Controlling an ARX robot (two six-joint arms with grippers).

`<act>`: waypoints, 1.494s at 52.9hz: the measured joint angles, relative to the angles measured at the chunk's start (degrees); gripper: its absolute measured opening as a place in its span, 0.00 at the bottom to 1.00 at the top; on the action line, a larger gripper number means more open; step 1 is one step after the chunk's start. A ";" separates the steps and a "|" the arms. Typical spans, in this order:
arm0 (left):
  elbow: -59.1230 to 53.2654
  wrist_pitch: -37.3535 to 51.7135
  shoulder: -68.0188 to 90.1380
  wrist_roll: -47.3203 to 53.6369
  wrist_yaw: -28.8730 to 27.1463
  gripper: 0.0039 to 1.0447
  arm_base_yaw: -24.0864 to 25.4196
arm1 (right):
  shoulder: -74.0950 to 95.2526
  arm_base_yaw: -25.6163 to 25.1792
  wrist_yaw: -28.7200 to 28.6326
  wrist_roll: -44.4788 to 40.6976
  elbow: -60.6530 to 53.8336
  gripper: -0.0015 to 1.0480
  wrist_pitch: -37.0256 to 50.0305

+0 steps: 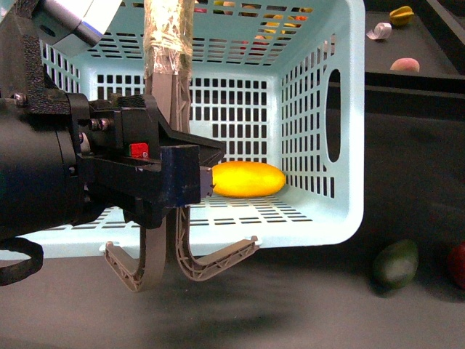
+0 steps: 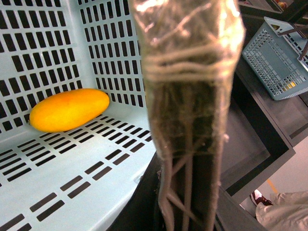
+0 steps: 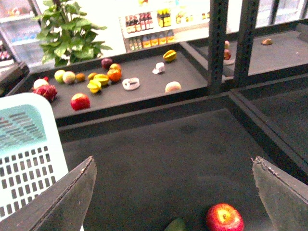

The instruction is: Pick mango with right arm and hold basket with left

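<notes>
Basket [image 1: 349, 109] tipped on its side, mouth toward me; mango [image 1: 247, 179] lying lengthwise on the lower slotted wall, near the rear panel. My left tool [image 1: 190, 174] is closed on the tape-wrapped handle [image 1: 168, 36]. My right tool [image 3: 175, 192] hangs spread and empty over the desk [image 3: 159, 159], outside the basket. I judge the mango smooth, rounded, fairly heavy, and firm yet bruisable — likely to roll or slip. It is best taken across its narrow middle with gentle pressure. My left tool and the handle cover the mango's left end in the front view — entry looks freer from the right. A red apple [image 3: 224, 217] and a green fruit [image 3: 175, 225] lie on the desk below my right tool.
</notes>
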 joint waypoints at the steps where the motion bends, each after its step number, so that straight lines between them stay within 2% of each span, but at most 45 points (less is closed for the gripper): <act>1: 0.00 0.00 0.00 0.00 -0.04 0.10 0.00 | -0.11 0.00 -0.02 0.09 0.00 0.92 -0.04; 12: 0.00 0.00 0.00 0.00 0.00 0.10 0.00 | -0.07 0.22 -0.17 0.46 0.00 0.92 -0.17; 15: 0.00 0.00 0.00 0.00 0.09 0.10 0.00 | -1.44 -1.53 -6.88 -2.14 -1.20 0.87 3.02; 19: 0.02 0.00 0.00 0.15 0.17 0.10 0.00 | -4.42 -5.18 -18.03 -6.88 -3.13 0.75 4.83; 21: 0.02 0.00 0.00 0.17 0.13 0.10 0.00 | -5.51 -6.47 -21.03 -8.61 -3.61 0.70 4.61; 24: 0.02 0.00 0.00 0.02 0.17 0.10 0.00 | -7.87 -9.31 -25.16 -10.73 -4.24 0.56 3.41; 27: 0.02 0.00 0.00 0.11 0.17 0.10 -0.04 | -9.66 -11.50 -27.23 -11.69 -4.79 0.44 2.16; 35: 0.02 0.00 0.00 0.07 0.17 0.10 -0.02 | -12.24 -14.60 -30.45 -12.35 -5.62 0.24 0.24; 42: 0.02 0.00 0.00 0.09 0.15 0.10 -0.02 | -14.82 -17.25 -32.94 -12.59 -6.16 0.02 -1.49; 45: 0.02 0.00 0.00 0.09 0.13 0.10 -0.02 | -16.06 -19.54 -35.87 -12.72 -7.19 0.02 -1.22; 46: 0.02 0.00 0.00 0.09 0.15 0.10 -0.02 | -16.50 -21.00 -38.38 -12.76 -7.72 0.02 -1.33; 51: 0.02 0.00 0.00 0.07 0.11 0.10 -0.02 | -17.90 -24.85 -40.06 -12.81 -8.04 0.02 -2.34; 56: 0.02 0.00 0.00 0.07 0.15 0.10 -0.02 | -19.02 -25.20 -40.46 -12.83 -8.04 0.02 -3.39; 62: 0.04 0.00 0.00 0.07 0.20 0.10 -0.02 | -26.16 -25.24 -40.65 -12.85 -8.00 0.02 -12.50; 79: 0.04 0.00 0.00 0.07 0.17 0.10 -0.02 | -28.52 -25.29 -40.63 -12.83 -8.00 0.02 -13.29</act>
